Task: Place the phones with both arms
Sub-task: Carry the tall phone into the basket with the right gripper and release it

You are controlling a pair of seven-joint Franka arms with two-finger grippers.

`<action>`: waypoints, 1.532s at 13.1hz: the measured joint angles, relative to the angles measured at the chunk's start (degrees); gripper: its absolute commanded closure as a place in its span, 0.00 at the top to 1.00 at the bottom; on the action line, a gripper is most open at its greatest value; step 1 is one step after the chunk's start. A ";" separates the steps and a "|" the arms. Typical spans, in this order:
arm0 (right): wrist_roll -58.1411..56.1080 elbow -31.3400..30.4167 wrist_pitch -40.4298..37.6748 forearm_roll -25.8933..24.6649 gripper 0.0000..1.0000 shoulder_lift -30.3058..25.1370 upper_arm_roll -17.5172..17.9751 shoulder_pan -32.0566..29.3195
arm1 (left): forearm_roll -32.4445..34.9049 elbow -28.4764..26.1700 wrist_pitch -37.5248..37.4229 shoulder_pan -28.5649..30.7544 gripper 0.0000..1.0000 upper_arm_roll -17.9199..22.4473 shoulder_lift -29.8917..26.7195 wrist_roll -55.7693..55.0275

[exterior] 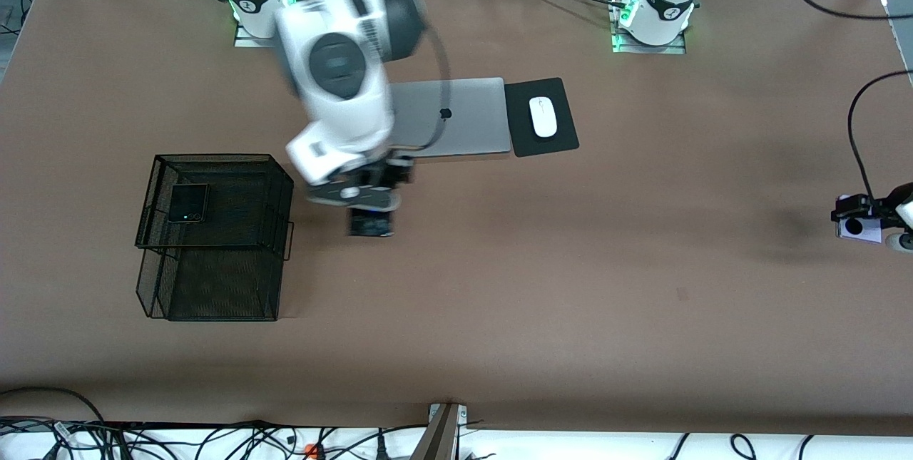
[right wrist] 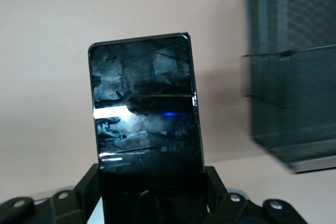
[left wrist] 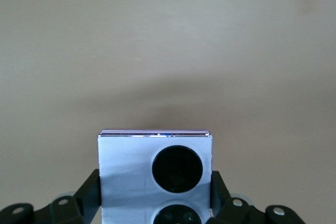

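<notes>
Right end effector (exterior: pixel 371 221) pinching slab (right wrist: pixel 146 114) beside rack (exterior: pixel 214 232); left end effector (exterior: pixel 859 221) pinching lavender phone (left wrist: pixel 155 174); carrying both level is advisable.

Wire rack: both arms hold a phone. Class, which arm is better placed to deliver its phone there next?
Right. The right pincer holds the long black phone just beside the wire rack. The left pincer, holding the lavender phone, is out at the left arm's end of the table.

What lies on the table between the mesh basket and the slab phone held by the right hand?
Nothing: in the front view only bare brown table separates the mesh basket from the slab phone in the right hand.
</notes>
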 measured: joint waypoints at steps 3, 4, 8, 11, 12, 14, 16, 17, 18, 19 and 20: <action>-12.00 -14.26 4.35 -0.04 0.00 -8.79 -6.20 -0.56 | 0.00 4.56 -10.49 -0.16 0.15 -7.02 -0.87 -5.07; -15.54 -18.81 6.47 -0.05 0.00 -11.26 -8.03 -0.60 | 0.01 5.87 -13.00 -0.49 0.16 -8.94 -0.89 -7.06; -26.31 -33.89 17.78 -0.05 0.00 -16.13 -12.81 -0.58 | 0.00 9.10 -17.87 -5.14 0.17 -12.19 -0.88 -13.61; -29.48 -42.09 26.79 -0.05 0.00 -16.25 -13.47 -0.43 | -0.03 9.27 -17.88 -12.09 0.17 -12.44 -0.39 -19.39; -29.89 -43.88 28.40 -0.05 0.00 -16.23 -13.54 -0.42 | -0.03 9.29 -17.87 -15.57 0.17 -12.52 -0.04 -22.71; -30.08 -45.25 29.44 -0.05 0.00 -16.18 -13.72 -0.39 | -0.03 9.34 -17.67 -22.93 0.17 -12.45 0.62 -30.02; -30.08 -45.34 29.47 -0.05 0.00 -16.15 -14.07 -0.40 | -0.03 9.35 -15.31 -29.68 0.16 -12.40 1.61 -38.32; -30.08 -45.42 29.59 -0.05 0.00 -16.05 -14.18 -0.41 | -0.03 9.33 -12.95 -32.07 0.16 -12.37 2.52 -40.81; -30.08 -45.52 29.99 -0.04 0.00 -15.80 -14.25 -0.48 | -0.03 9.33 -9.98 -34.05 0.16 -12.27 3.71 -42.91; -30.08 -45.64 30.60 -0.02 0.10 -15.43 -14.32 -0.71 | -0.03 9.32 -6.79 -35.64 0.16 -12.20 5.11 -45.31; -30.08 -45.69 31.15 0.07 0.65 -14.91 -14.44 -1.04 | -0.03 9.32 -3.65 -37.04 0.16 -12.15 6.69 -47.95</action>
